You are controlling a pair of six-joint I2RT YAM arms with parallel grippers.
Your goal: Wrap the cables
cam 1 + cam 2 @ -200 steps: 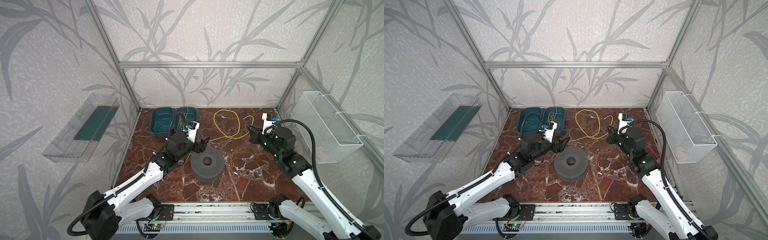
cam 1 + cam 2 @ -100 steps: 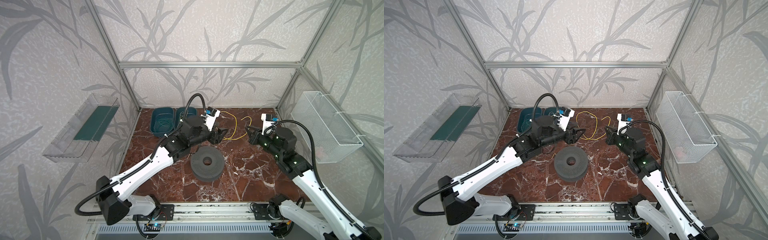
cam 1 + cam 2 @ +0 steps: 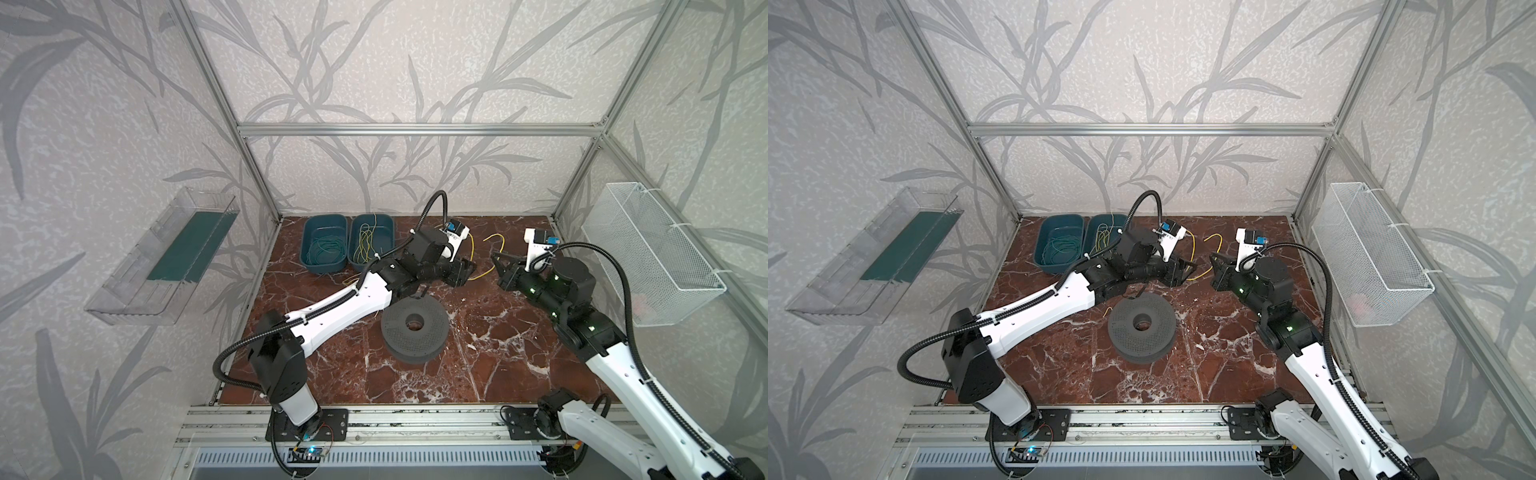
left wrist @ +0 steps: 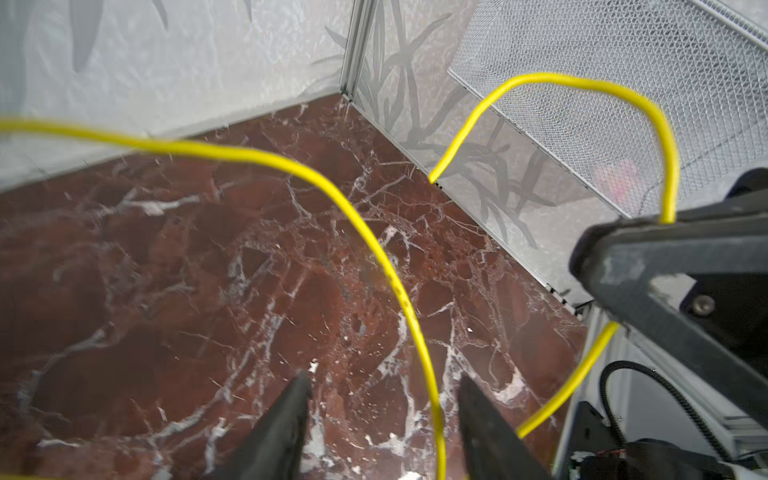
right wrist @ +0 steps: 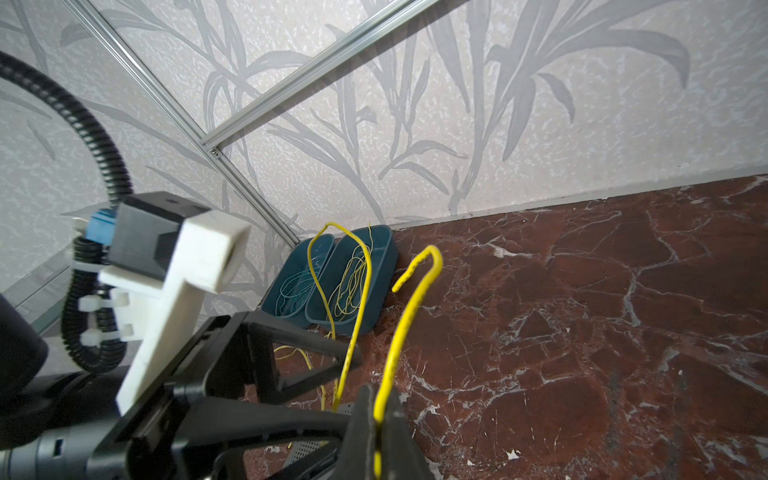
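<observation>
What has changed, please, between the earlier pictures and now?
The left claw swung from near the teal plastic bins across to the right claw and narrowed around the thin bright-yellow cable, which now runs between its fingers, not yet pinched. The right claw stayed shut on that cable; the dark grey perforated spool did not move.

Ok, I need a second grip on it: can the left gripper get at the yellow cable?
Likely yes: the yellow cable passes between the parted fingers of the left gripper, and nothing else sits in the gap.
</observation>
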